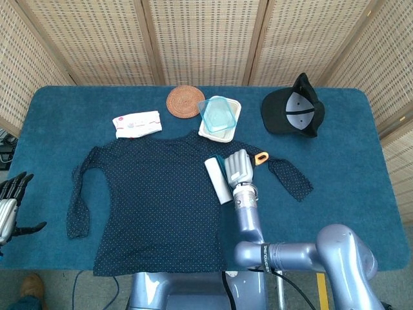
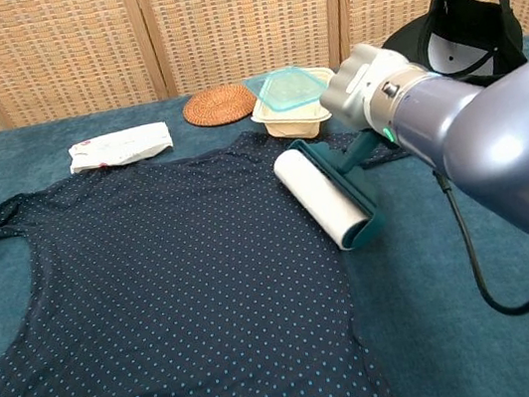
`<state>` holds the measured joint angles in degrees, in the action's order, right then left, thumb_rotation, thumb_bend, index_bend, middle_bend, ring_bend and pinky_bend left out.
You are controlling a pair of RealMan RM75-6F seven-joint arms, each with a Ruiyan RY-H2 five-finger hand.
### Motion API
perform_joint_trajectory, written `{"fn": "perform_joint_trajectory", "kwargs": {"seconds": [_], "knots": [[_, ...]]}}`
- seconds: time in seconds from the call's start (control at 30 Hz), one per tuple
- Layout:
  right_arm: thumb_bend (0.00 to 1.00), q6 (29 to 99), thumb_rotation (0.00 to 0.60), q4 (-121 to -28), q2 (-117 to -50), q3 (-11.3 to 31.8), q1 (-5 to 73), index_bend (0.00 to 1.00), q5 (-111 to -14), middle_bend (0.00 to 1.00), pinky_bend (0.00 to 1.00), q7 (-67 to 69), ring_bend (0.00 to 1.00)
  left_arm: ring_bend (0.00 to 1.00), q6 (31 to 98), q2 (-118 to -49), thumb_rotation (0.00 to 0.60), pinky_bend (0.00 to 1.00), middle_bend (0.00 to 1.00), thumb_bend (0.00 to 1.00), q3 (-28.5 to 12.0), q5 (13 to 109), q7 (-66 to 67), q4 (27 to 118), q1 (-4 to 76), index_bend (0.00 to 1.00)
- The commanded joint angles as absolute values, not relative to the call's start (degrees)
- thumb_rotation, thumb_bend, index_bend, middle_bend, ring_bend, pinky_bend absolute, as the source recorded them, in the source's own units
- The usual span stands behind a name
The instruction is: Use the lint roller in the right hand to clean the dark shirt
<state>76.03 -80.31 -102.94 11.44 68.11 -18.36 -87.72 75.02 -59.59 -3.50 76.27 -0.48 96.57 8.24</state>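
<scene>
Gripping the lint roller (image 1: 217,180) by its teal handle, the right hand (image 1: 237,166) is resting the white roll on the right edge of the dark shirt (image 1: 155,194), which is lying flat on the blue table (image 1: 361,194). The head view is showing the orange handle tip (image 1: 261,156) and the left hand (image 1: 9,206), fingers spread and holding nothing, over the table's left edge well left of the shirt; the chest view is showing neither. Beyond the shirt's collar, a lidded container (image 2: 292,101), woven coaster (image 2: 219,103), folded packet (image 2: 120,146) and black cap (image 2: 459,27) are lying.
</scene>
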Motion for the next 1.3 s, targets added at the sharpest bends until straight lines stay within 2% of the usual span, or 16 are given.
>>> {"fn": "perform_joint_trajectory", "kwargs": {"seconds": [0.03,0.53,0.87,1.1,1.3], "knots": [[0.82,75.72,0.6,-80.44,-103.57,11.54,68.33,0.75,-18.61,1.0,1.0,-87.93,1.0,0.0,75.01,-59.6,0.6,0.0,0.0,0.0,-3.5,76.19,-0.45,96.54,8.24,0.0],[0.82,76.06,0.6,-78.51,-115.72,15.69,75.09,0.75,-20.24,1.0,1.0,-92.7,1.0,0.0,74.87,-59.51,0.6,0.0,0.0,0.0,-3.58,75.84,-1.17,96.11,8.27,0.0],[0.82,76.01,0.6,-76.28,-120.41,17.41,77.57,0.75,-20.64,1.0,1.0,-94.8,1.0,0.0,74.48,-59.61,0.6,0.0,0.0,0.0,-3.51,75.8,-1.3,95.77,8.45,0.0],[0.82,76.02,0.6,-75.02,-120.18,16.66,76.47,0.75,-20.87,1.0,1.0,-94.88,1.0,0.0,74.26,-59.69,0.6,0.0,0.0,0.0,-3.49,75.52,-1.35,95.51,8.48,0.0],[0.82,76.66,0.6,-76.93,-112.11,11.83,71.23,0.75,-23.22,1.0,1.0,-93.75,1.0,0.0,74.12,-59.94,0.6,0.0,0.0,0.0,-3.47,75.35,-0.7,95.63,8.62,0.0]]}}
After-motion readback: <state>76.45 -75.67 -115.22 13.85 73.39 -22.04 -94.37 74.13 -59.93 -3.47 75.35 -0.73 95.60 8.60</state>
